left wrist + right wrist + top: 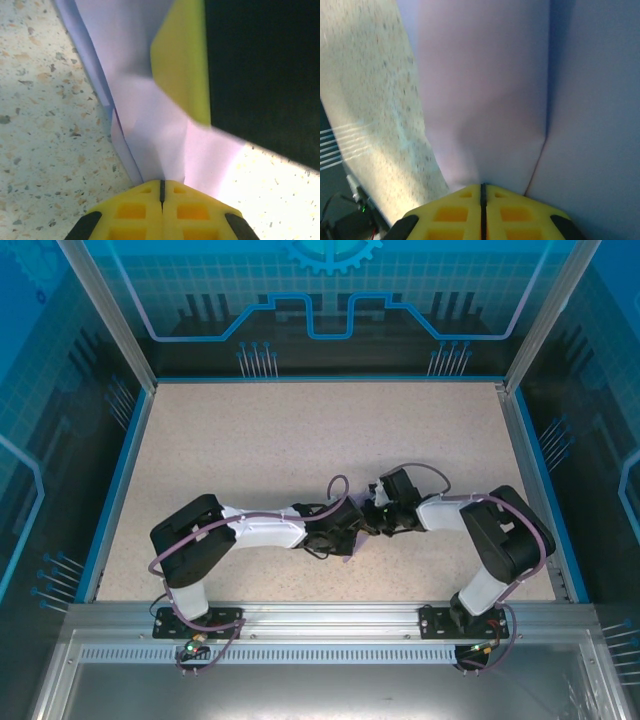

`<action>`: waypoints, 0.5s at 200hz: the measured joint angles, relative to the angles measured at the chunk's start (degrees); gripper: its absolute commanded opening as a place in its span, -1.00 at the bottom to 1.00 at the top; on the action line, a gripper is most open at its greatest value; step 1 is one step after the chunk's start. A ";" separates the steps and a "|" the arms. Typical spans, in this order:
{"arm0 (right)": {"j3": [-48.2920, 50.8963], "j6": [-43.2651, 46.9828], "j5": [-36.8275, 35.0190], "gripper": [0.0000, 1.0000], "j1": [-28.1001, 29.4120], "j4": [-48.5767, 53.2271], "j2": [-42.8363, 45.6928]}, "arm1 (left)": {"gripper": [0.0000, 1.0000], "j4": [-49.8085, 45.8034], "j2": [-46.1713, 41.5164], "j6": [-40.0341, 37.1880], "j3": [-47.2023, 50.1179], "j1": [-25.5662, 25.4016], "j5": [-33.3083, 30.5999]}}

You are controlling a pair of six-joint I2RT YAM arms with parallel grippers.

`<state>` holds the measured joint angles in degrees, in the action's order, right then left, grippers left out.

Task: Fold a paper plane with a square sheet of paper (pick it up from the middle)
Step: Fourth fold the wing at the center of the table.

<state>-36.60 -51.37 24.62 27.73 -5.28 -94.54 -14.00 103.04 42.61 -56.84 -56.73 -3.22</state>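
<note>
- Left gripper (161, 186): jaws pressed together, pinching square sheet of paper (150, 145) at folded edge.
- Right gripper (482, 187): jaws likewise closed tight on same sheet, just beside crease.
- We judge two-sided pinch keeps lilac layers stacked and taut, so fold cannot spring apart.
- Sheet lies between both wrists, over middle of table (300, 440); whether it touches speckled surface we cannot tell.
- Creased in layers, not yet dart-shaped, we reckon.
- Containers: none we can report; sheet carries nothing.
</note>
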 measured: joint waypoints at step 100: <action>-8.31 4.20 -4.15 -0.80 -4.11 9.16 -4.02 | -1.00 1.07 0.02 -1.22 0.44 -1.20 -2.99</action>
<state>-44.91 -47.18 20.47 23.62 3.88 -98.56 -12.93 103.07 41.39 -56.40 -57.93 -6.22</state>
